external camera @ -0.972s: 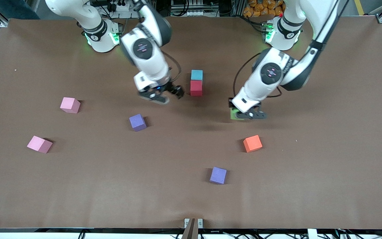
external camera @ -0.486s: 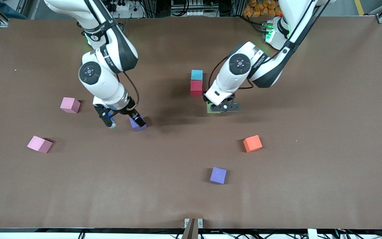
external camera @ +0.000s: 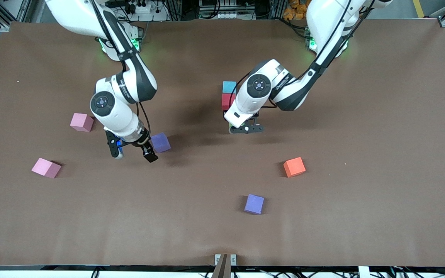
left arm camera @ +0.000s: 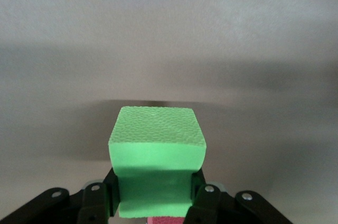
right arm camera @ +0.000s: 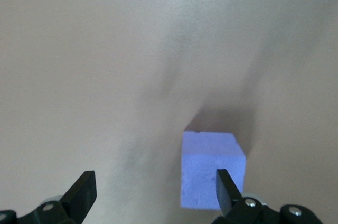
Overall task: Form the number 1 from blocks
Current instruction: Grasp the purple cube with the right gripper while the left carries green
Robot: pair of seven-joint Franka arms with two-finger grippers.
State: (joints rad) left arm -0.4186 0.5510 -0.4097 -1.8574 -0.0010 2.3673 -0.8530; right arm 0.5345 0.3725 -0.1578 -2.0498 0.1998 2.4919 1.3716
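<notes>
Between left claw (left arm camera: 153,195) fingers: green block (left arm camera: 156,152).

The green block (left arm camera: 156,152) looks like matt foam with a fine, grainy skin. The purple block (right arm camera: 212,175) has the same dull, soft look. The table (external camera: 361,216) has a brown matt cover, smooth and flat. The arms have glossy white plastic shells; the left pincer (left arm camera: 156,208) has black matt fingers.
</notes>
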